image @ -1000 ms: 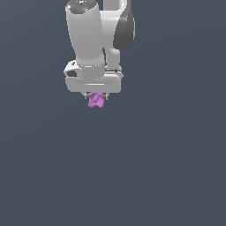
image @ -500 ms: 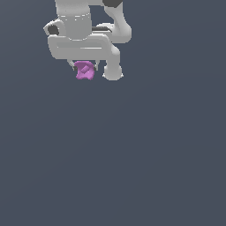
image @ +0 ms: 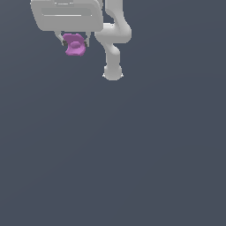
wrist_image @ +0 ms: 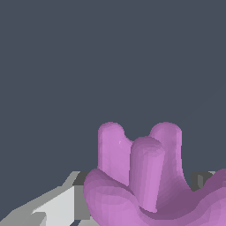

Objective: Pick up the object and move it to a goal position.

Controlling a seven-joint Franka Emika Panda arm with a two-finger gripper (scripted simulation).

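The claw (image: 74,42) sits at about eleven o'clock in the exterior view, closed on the pink-purple lobed piece (image: 74,45), which hangs between the two short fingers just under the white hand housing. The arm's links curve away toward one o'clock from the piece. In the wrist view the lobed piece (wrist_image: 145,176) fills the near field, three rounded prongs standing up from a broader base, with a white finger (wrist_image: 59,205) visible beside that base. No worktop edge, goal marker or other item can be made out against the uniform grey background.

Judgement: the piece is lifted and in carriage toward the goal. Risks noted:
- The grip bears on a rounded, lumpy surface, so contact is likely small; a sharp change of speed could let the piece rotate or slip out.
- The piece hangs largely below the fingers, giving leverage for such a twist.
- With no goal visible, final placement cannot be verified here.
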